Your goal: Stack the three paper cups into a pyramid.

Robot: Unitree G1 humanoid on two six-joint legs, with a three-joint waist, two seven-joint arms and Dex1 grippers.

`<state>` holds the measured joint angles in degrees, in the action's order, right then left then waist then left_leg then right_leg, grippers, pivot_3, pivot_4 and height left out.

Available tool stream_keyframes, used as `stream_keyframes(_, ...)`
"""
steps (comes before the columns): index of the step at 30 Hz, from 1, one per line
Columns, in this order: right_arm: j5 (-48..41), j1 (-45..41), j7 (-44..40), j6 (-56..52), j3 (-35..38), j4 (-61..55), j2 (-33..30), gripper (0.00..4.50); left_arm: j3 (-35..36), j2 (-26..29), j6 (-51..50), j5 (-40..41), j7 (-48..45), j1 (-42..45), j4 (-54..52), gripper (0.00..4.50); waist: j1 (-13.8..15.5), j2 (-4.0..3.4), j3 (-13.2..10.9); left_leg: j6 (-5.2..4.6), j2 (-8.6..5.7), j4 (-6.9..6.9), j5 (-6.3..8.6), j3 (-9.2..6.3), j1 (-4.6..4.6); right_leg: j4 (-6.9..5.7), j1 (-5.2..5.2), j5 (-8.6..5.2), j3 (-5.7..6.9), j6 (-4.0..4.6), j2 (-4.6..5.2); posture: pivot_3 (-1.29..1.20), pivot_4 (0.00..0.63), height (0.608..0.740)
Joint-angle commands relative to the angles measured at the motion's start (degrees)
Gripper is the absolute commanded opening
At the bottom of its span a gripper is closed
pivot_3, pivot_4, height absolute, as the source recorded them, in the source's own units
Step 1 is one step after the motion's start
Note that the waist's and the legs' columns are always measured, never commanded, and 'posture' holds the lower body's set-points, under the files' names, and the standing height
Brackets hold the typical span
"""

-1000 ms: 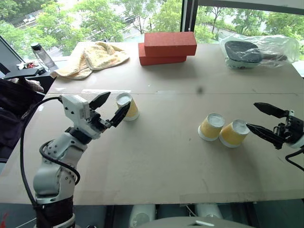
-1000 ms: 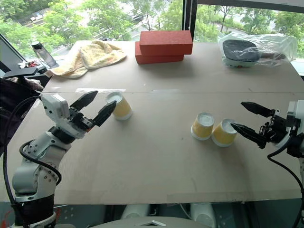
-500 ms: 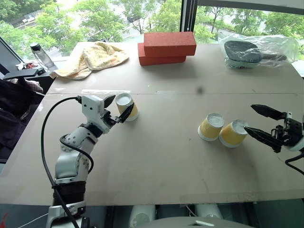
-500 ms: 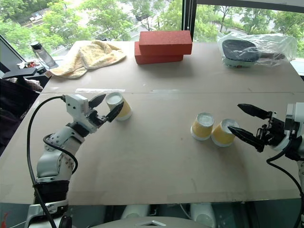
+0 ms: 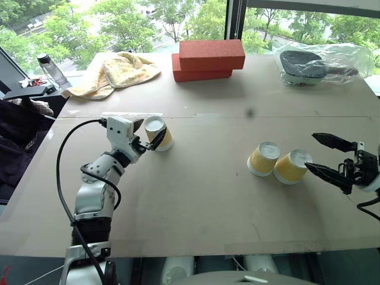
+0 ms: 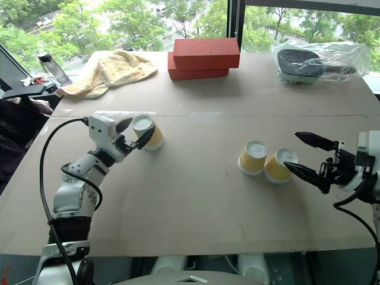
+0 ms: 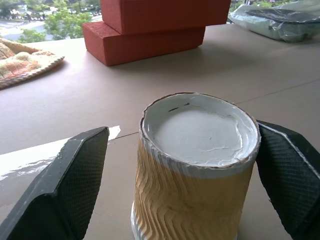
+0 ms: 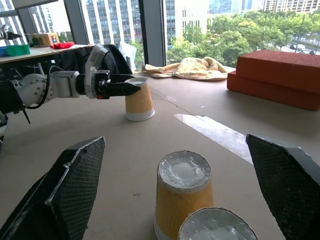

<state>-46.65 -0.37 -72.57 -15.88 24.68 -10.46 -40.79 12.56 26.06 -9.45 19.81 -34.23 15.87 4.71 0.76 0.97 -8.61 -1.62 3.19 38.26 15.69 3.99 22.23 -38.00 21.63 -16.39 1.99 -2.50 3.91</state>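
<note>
1. Head views: left gripper (image 5: 148, 135) spread around an upturned cup (image 5: 159, 133) at far left of the table (image 5: 196, 196); two cups (image 5: 264, 158) (image 5: 291, 166) touch right of centre, right gripper (image 5: 320, 154) spread just beside them.
2. Left wrist view: cup (image 7: 196, 170) between both fingers (image 7: 60, 195).
3. Right wrist view: both cups (image 8: 183, 192) ahead between the spread fingers (image 8: 60, 195).

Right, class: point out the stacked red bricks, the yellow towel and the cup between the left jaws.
red bricks (image 5: 212, 54), left eye view, top brick's upper face.
yellow towel (image 5: 116, 71), left eye view, middle folds.
cup (image 7: 200, 131), left wrist view, white upturned base.
</note>
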Motion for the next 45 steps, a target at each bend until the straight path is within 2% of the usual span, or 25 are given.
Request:
stream_keyframes(1, -1.39, -0.62, -0.64, 0.30, 1.01, -2.17, -0.67, 4.46, -0.14, 0.36, 1.17, -0.03, -0.72, 1.04, -0.29, 4.50, 0.01, 0.00, 0.00, 0.00, 0.00, 0.00, 0.00, 0.00, 0.00, 0.00, 0.00, 0.00, 0.00, 0.00, 0.00, 0.00, 0.150, 0.730)
stream_keyframes(2, -1.38, -0.73, -0.63, 0.32, 1.00, -2.09, -0.66, 4.46, -0.08, 0.29, 1.11, 0.18, -0.84, 1.09, -0.34, 4.50, 0.01, 0.01, 0.00, 0.00, 0.00, 0.00, 0.00, 0.00, 0.00, 0.00, 0.00, 0.00, 0.01, 0.00, 0.00, 0.00, 0.150, 0.730)
stream_keyframes(6, -1.16, -1.12, -0.83, 0.61, 0.89, -1.40, -0.65, 4.50, 0.09, 0.13, 0.21, 0.92, -1.20, 1.19, -0.52, 2.77, 0.02, 0.01, 0.00, 0.01, 0.00, 0.00, -0.01, -0.01, 0.01, 0.00, 0.00, 0.00, 0.01, 0.00, 0.01, 0.00, 0.150, 0.730)
stream_keyframes(7, -1.11, -1.17, -0.89, 0.67, 0.87, -1.26, -0.62, 4.50, 0.00, 0.20, 0.42, 0.77, -1.30, 1.15, -0.64, 2.46, 0.02, 0.00, 0.00, 0.01, 0.01, 0.00, -0.01, -0.01, 0.01, 0.00, 0.00, 0.00, 0.01, 0.00, 0.02, 0.00, 0.150, 0.730)
stream_keyframes(8, -1.03, -1.26, -0.94, 0.76, 0.82, -1.09, -0.55, 4.50, 0.02, 0.14, 0.79, 0.62, -1.22, 1.22, -0.60, 2.33, 0.02, 0.01, 0.00, 0.01, 0.00, 0.00, -0.01, -0.01, 0.01, 0.00, 0.00, 0.00, 0.01, 0.00, 0.02, 0.00, 0.150, 0.730)
stream_keyframes(16, -0.81, -0.28, -0.87, 1.79, 2.52, 0.29, -0.27, 4.50, -2.36, 0.66, 1.36, 0.60, -3.79, 4.51, -3.59, 2.33, 0.15, 0.01, -0.01, 0.00, 0.00, 0.00, 0.00, -0.02, 0.02, 0.00, 0.00, 0.00, 0.04, 0.00, 0.02, 0.00, 0.150, 0.730)
stream_keyframes(21, -0.48, 2.28, -0.52, 3.25, 5.05, 1.16, -0.11, 4.50, -9.83, -1.18, -4.63, 1.36, -8.09, 14.79, -3.99, 2.33, 0.71, 0.02, -0.01, 0.19, -0.12, 0.11, -0.12, -0.09, 0.27, 0.07, 0.00, 0.00, 0.32, -0.01, 0.07, 0.00, 0.150, 0.730)
stream_keyframes(24, -0.86, 4.34, 0.16, 3.97, 7.19, 0.96, 0.25, 4.50, -14.84, -5.10, -8.54, 2.35, -10.15, 21.44, -3.64, 2.33, 0.79, 0.01, -0.01, 0.20, -0.26, 0.12, -0.12, -0.06, 0.32, 0.10, 0.02, 0.00, 0.33, -0.03, 0.09, 0.00, 0.150, 0.730)
stream_keyframes(27, -0.29, 9.45, 1.59, 4.85, 10.42, -1.23, 1.14, 4.50, -21.56, -12.10, -9.58, 2.71, -15.84, 29.17, 0.04, 2.33, 1.48, 0.02, -0.02, 0.21, -0.40, 0.13, -0.13, -0.11, 0.41, 0.12, 0.03, 0.00, 0.39, -0.06, 0.09, 0.00, 0.150, 0.730)
stream_keyframes(32, 0.91, 15.67, 3.51, 7.11, 13.72, -2.34, 3.31, 4.50, -27.23, -19.24, -8.73, 2.25, -23.41, 34.63, 5.81, 2.33, 0.57, -0.08, 0.03, 0.19, -0.52, 0.08, -0.12, -0.18, 0.40, 0.16, 0.02, -0.07, 0.20, -0.15, 0.06, 0.00, 0.150, 0.730)
stream_keyframes(39, 2.88, 23.02, 4.34, 10.40, 16.59, -2.48, 5.42, 4.50, -30.24, -25.00, -6.32, 0.59, -27.11, 37.44, 10.48, 2.33, 0.00, -0.18, 0.01, 0.14, -0.50, 0.06, -0.09, -0.46, 0.30, 0.09, 0.02, -0.08, 0.10, -0.16, -0.10, 0.00, 0.150, 0.730)
stream_keyframes(45, 2.40, 25.83, 5.08, 11.47, 17.39, -3.72, 6.23, 4.50, -30.96, -26.82, -3.31, -1.62, -28.56, 38.64, 14.89, 2.33, 0.02, -0.19, 0.01, -0.05, -0.57, 0.07, 0.02, -0.55, 0.31, 0.13, 0.02, -0.08, -0.01, -0.16, -0.05, 0.00, 0.150, 0.730)
